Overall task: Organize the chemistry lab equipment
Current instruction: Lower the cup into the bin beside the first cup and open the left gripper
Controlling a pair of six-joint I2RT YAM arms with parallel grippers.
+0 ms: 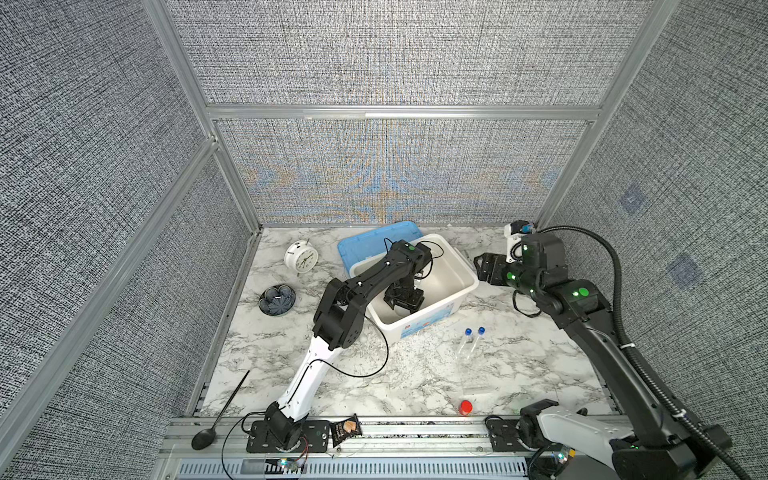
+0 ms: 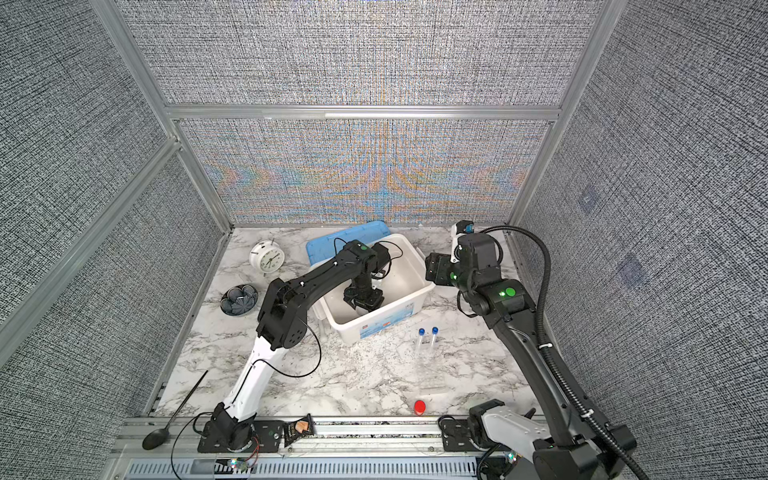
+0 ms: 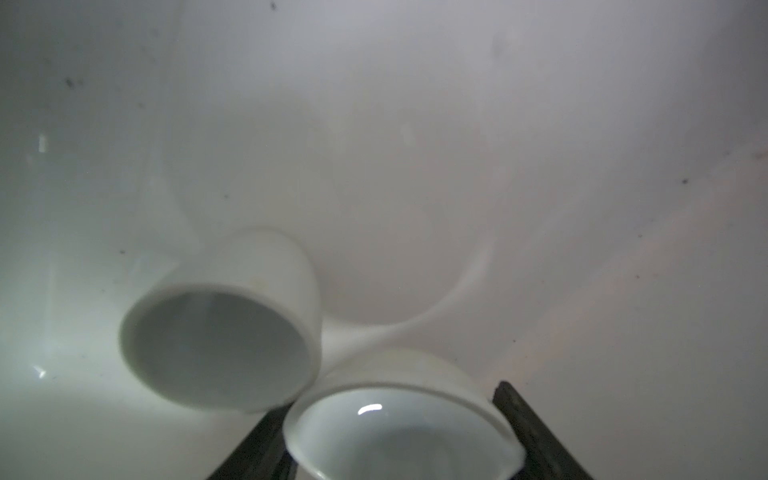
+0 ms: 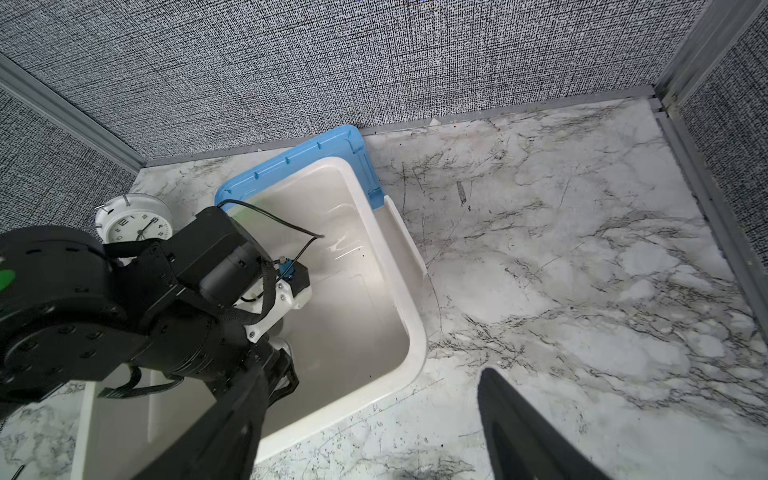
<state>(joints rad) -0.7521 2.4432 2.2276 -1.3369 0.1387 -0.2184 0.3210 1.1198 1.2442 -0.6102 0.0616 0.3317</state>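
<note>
My left claw [image 3: 388, 405] is clamped on one shallow white ceramic dish [image 3: 399, 440] inside the white plastic bin [image 1: 457, 266], with a second white dish [image 3: 216, 345] touching it. My right claw [image 1: 484, 268] hangs spread apart beside the bin. Two slim clear blue-capped tubes [image 1: 477, 340] lie on the marble desk [image 1: 415, 374].

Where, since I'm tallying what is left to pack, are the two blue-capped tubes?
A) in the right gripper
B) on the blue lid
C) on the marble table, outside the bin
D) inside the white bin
C: in a top view the two blue-capped tubes lie side by side on the marble table, in front of the white bin.
</note>
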